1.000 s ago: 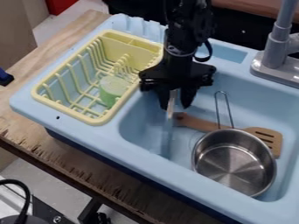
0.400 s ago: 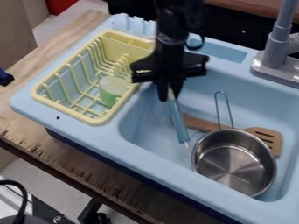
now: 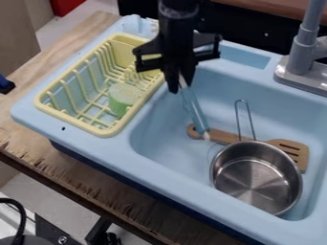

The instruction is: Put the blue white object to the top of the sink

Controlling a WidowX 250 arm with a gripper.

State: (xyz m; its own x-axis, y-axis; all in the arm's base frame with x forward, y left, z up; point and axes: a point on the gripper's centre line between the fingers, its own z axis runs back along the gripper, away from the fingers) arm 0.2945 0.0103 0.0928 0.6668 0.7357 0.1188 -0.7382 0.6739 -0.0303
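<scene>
Over the upper left part of the basin hangs my gripper (image 3: 180, 81), pointing down, shut on one end of the blue white object (image 3: 195, 111). That object is long and thin, with a blue middle and whitish ends. It slants down to the right, its lower end in front of the wooden spatula's handle. The light blue sink (image 3: 153, 155) holds the basin, and its top ledge (image 3: 241, 56) runs behind and to the right of the gripper.
A yellow dish rack (image 3: 105, 129) with a green cup (image 3: 123, 98) stands left of the gripper. In the basin lie a metal pot (image 3: 256, 179) and a wooden spatula (image 3: 290, 149). A grey faucet (image 3: 300, 62) rises at the upper right.
My gripper has moved up and to the left, carrying the blue white object. The object now slants more toward the lower right than it did at first.
</scene>
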